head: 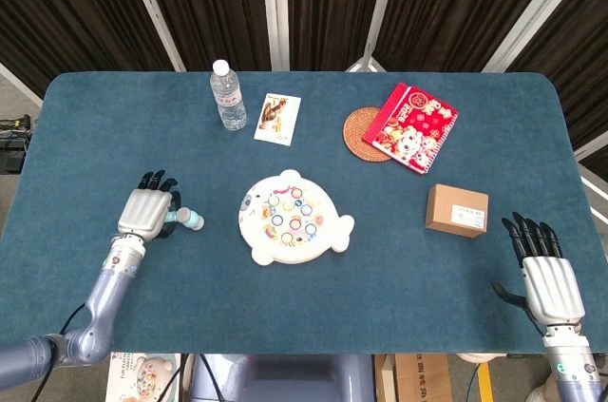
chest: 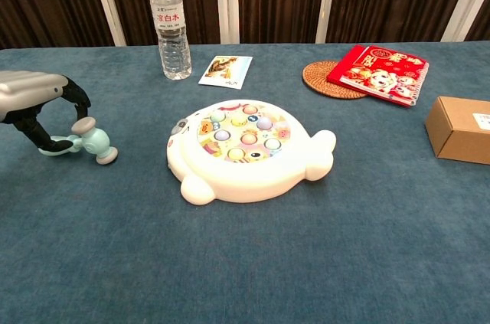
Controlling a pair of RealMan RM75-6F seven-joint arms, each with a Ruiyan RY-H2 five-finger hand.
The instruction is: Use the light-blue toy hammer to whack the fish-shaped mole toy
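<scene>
The light-blue toy hammer (head: 186, 220) (chest: 86, 142) lies on the blue table left of the white fish-shaped mole toy (head: 293, 217) (chest: 245, 148). My left hand (head: 145, 213) (chest: 37, 106) hovers over the hammer's handle. Its fingers arch down on the far side near the hammer head, and the thumb reaches down on the handle's near side. The fingers have not closed on the handle, and the hammer rests on the cloth. My right hand (head: 547, 280) hovers with fingers apart near the front right edge, holding nothing. It shows only in the head view.
A water bottle (head: 228, 96) (chest: 171, 21) and a picture card (head: 277, 119) stand behind the fish toy. A round coaster (head: 357, 139) and a red booklet (head: 410, 128) lie at the back right. A cardboard box (head: 457, 210) (chest: 462, 129) sits to the right.
</scene>
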